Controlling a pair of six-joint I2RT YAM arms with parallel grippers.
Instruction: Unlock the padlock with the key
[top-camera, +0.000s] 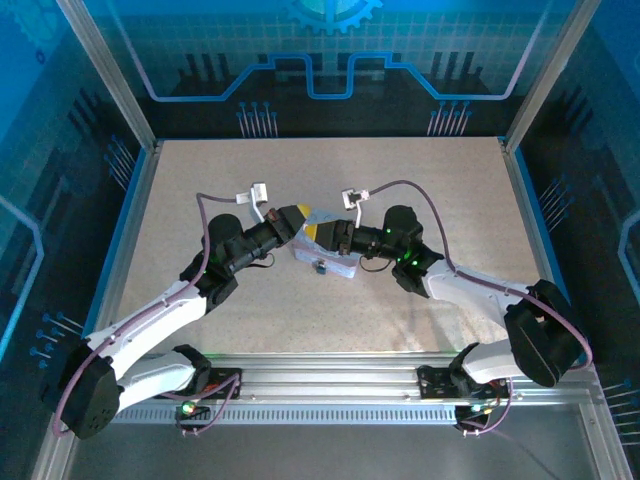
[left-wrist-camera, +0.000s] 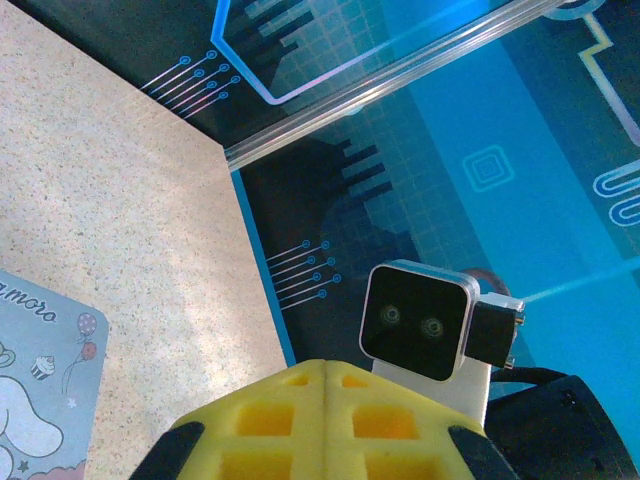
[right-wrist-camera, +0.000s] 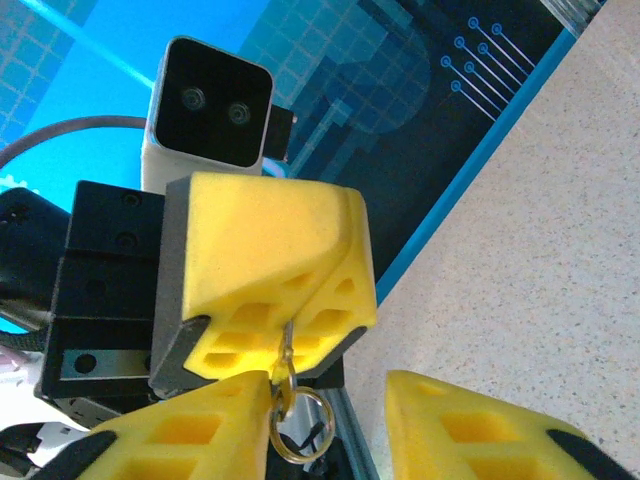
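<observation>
Yellow left pads: the left gripper (top-camera: 305, 210) is hovering over the middle of the table, on the left of the meeting point. Its foam fingers (left-wrist-camera: 290, 425) are pressing flat together with no gap. In the right wrist view they are pinching the key.
Key (right-wrist-camera: 288, 346): a thin metal sliver is sticking out of the seam between those pads, with a small ring (right-wrist-camera: 297, 428) dangling under it. It is hanging in the air between the two grippers.
Tin box (top-camera: 338, 266): pale blue with a cartoon print, it is lying on the speckled table (top-camera: 200, 200), just near of both gripper tips.
Padlock (top-camera: 320, 266): a tiny dark speck is sitting at the tin's near edge. It is too small to make out well, so this is probably the lock. It is lying apart from the key.
Right gripper (right-wrist-camera: 325, 400): it is facing the left one from the right, its yellow fingers standing apart with a clear gap and clasping nothing. The ring is hanging just beside the inner edge of one finger (right-wrist-camera: 190, 435); whether they are touching, I cannot tell.
</observation>
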